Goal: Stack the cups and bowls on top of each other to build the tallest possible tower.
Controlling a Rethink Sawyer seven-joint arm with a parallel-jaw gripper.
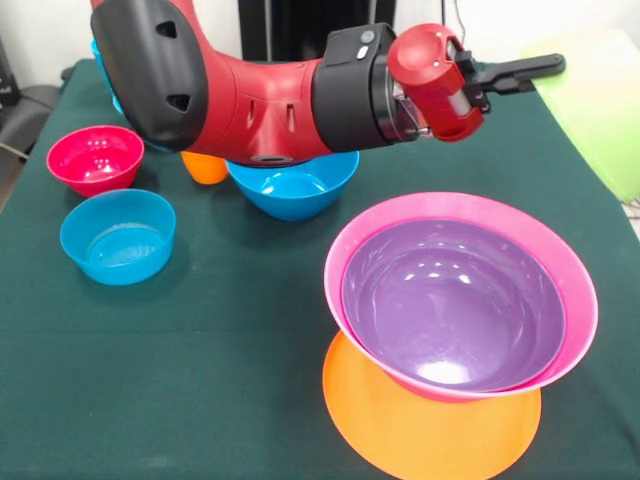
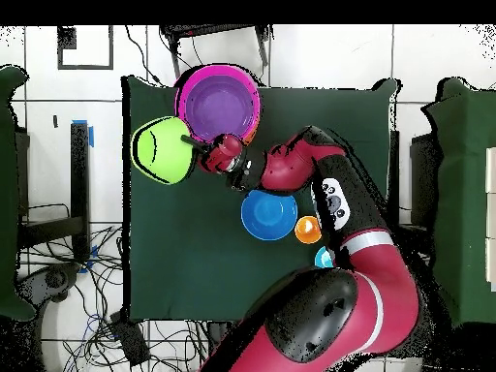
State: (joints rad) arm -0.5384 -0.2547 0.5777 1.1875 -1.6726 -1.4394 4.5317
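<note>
Dark green cloth (image 1: 220,340) covers the table, and the front view takes the pink bowl (image 1: 575,290) as its landmark. A purple bowl (image 1: 455,305) sits nested inside it, and both rest on a flat orange bowl (image 1: 420,430) whose rim shows below them. Up and left of the pink bowl stands a large blue bowl (image 1: 295,190), partly under the red and black arm (image 1: 260,100). Just left of that blue bowl an orange cup (image 1: 205,168) peeks out from beneath the arm. Farther left lie a small red bowl (image 1: 95,158) and, below it, a small light blue bowl (image 1: 118,237), close together. Above and right of the pink bowl, a green bowl (image 1: 595,100) is held in the air near the table's edge, and the gripper (image 1: 535,70) reaches its rim with its black fingers closed about that edge.

From overhead, the pink bowl (image 2: 184,92) with the purple bowl (image 2: 219,105) inside lies at the cloth's top edge. The green bowl (image 2: 160,150) is just below-left of it, held above the cloth (tilt cannot be judged). The gripper (image 2: 194,147) meets its rim there. Below-right of the pink bowl are the large blue bowl (image 2: 268,215), the orange cup (image 2: 308,230) and a sliver of light blue cup (image 2: 323,258) beside the arm (image 2: 368,262).
</note>
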